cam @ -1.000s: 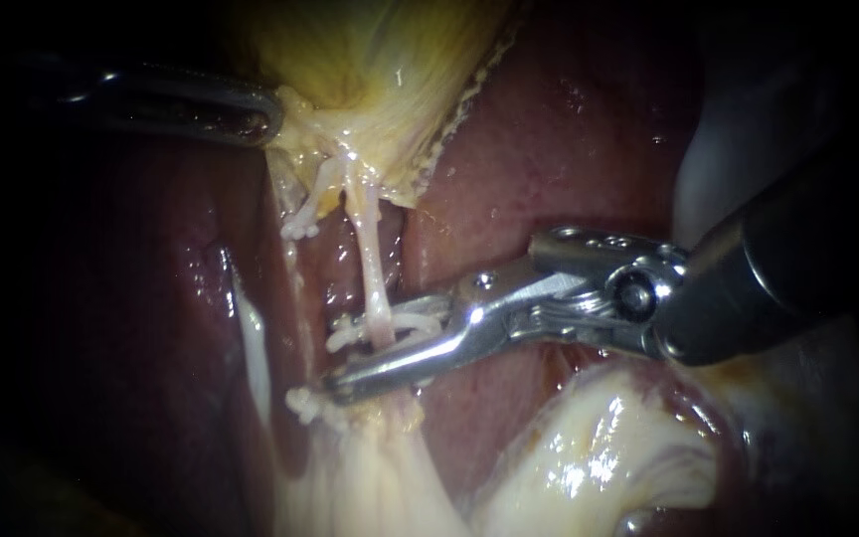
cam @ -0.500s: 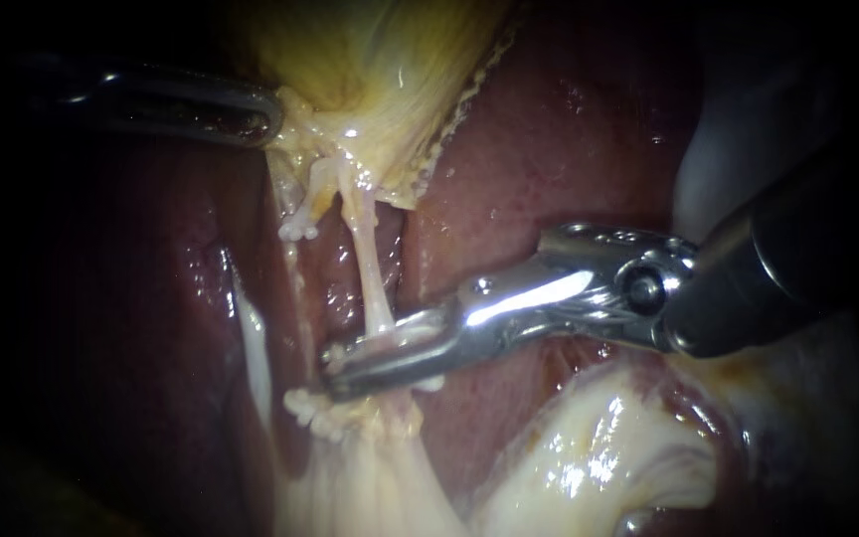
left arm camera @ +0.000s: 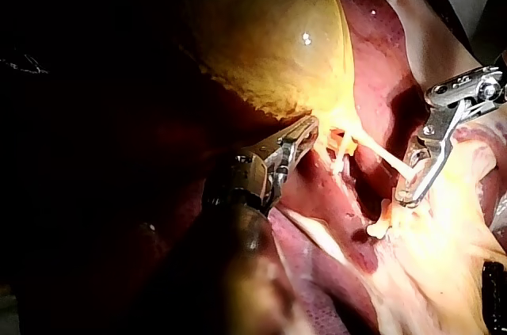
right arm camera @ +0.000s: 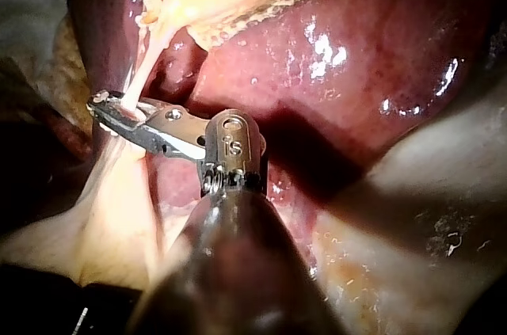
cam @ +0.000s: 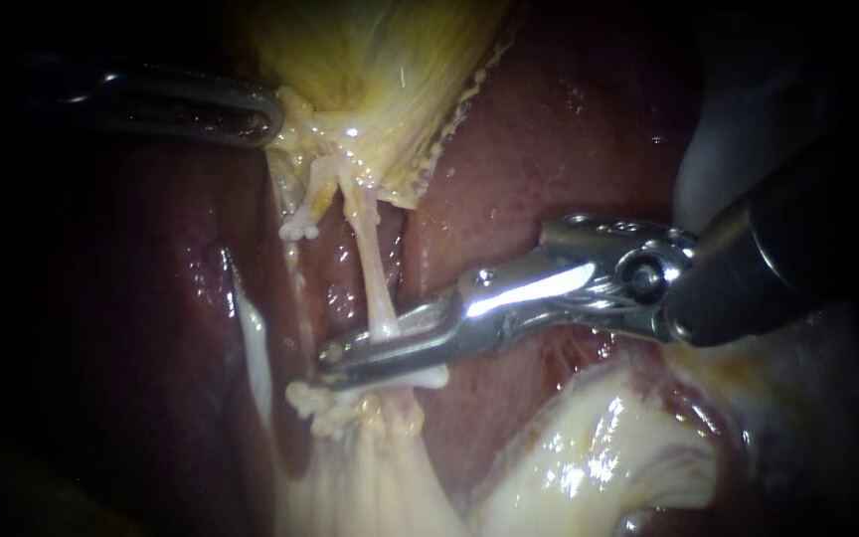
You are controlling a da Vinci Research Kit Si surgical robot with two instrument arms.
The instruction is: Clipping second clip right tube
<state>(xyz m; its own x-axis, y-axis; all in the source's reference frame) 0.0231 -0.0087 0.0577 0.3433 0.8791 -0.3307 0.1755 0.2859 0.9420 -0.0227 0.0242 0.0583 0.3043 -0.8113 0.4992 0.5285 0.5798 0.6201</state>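
Jaws of left instrument (cam: 262, 117): clamped on the gallbladder (cam: 380, 80) neck, well apart from the work. Right instrument (cam: 350, 356): jaws closed across the right tube (cam: 370, 268), which passes between them at right angles, running lengthwise from the gallbladder. One clip (cam: 315, 406) sits just beyond them. Judgement: release squarely, without twisting.

— What sort of place is this?
— A surgical practice lab.
— How can you tell?
— A wet red liver (cam: 549, 149) and a yellow gallbladder (cam: 380, 60) lie lit up close. The left instrument (cam: 260, 114) and right instrument (cam: 350, 358), slender steel with tiny jaws, are at them.
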